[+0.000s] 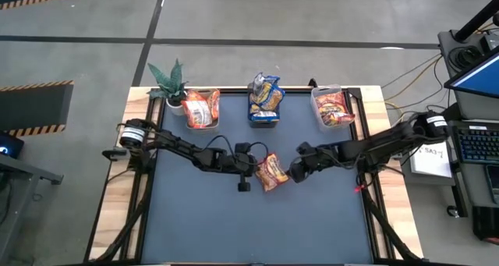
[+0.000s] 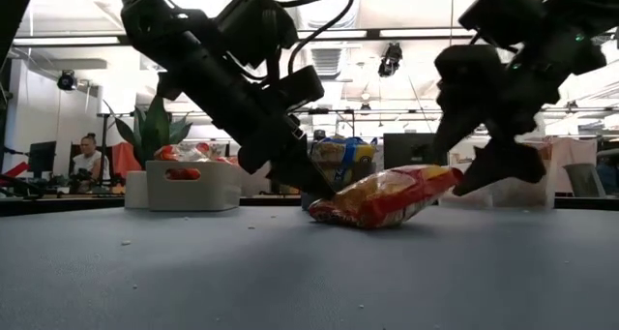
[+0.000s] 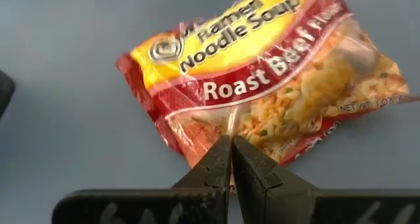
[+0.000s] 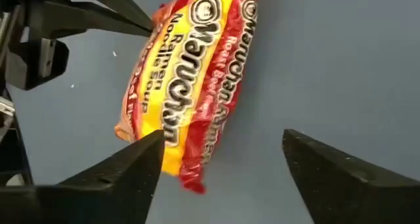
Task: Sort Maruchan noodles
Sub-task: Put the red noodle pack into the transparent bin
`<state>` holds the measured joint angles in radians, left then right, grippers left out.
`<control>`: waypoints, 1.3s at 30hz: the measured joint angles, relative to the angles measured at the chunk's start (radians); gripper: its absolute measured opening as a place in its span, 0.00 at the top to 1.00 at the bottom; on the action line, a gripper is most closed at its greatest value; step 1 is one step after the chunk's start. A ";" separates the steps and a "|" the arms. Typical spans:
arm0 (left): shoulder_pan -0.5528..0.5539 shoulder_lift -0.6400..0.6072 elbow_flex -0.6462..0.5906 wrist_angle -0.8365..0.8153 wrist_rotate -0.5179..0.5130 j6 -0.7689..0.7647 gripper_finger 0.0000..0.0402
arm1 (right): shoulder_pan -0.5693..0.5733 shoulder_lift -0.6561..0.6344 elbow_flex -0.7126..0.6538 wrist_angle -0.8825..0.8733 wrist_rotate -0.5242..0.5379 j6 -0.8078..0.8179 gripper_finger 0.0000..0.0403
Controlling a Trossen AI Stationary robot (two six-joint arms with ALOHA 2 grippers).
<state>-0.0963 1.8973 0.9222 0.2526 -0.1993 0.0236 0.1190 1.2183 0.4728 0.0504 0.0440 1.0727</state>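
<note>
— While the two arms meet near the middle of the desk, where exactly is the packet they work on?

— The red and yellow Roast Beef packet (image 1: 272, 171) lies on the dark mat of the desk (image 1: 312, 227), about halfway between the left and right edges and a little toward the far edge. The other noodles already sit in three bins along the far edge: the left bin (image 1: 201, 110), the middle bin (image 1: 265, 102) and the right bin (image 1: 334, 108).

— And the hands?

— The left hand (image 3: 231, 148) has its two fingers pressed together at the near edge of the packet. I think it pinches the thin plastic there, because in the low view the fingertips seem to touch that side, but I cannot be fully sure. The right hand (image 4: 223, 168) is spread wide, just beside the other end of the packet, holding nothing.

— How will the packet behave?

— I judge it light, with a soft, crinkly and rather slippery wrapper and a brittle noodle block inside. A pinch on the sealed flap can slip or let the packet swing. A hold across the short side of the block seems safer, but only gently, so the noodles do not crack.
</note>
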 joint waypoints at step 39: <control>0.000 0.009 -0.024 -0.017 -0.001 -0.036 1.00 | -0.105 0.421 0.068 0.582 -0.207 -0.056 0.55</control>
<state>-0.0963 1.9062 0.8982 0.2352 -0.2001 -0.0126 0.0143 1.6394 0.5411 0.6328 -0.1627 1.0169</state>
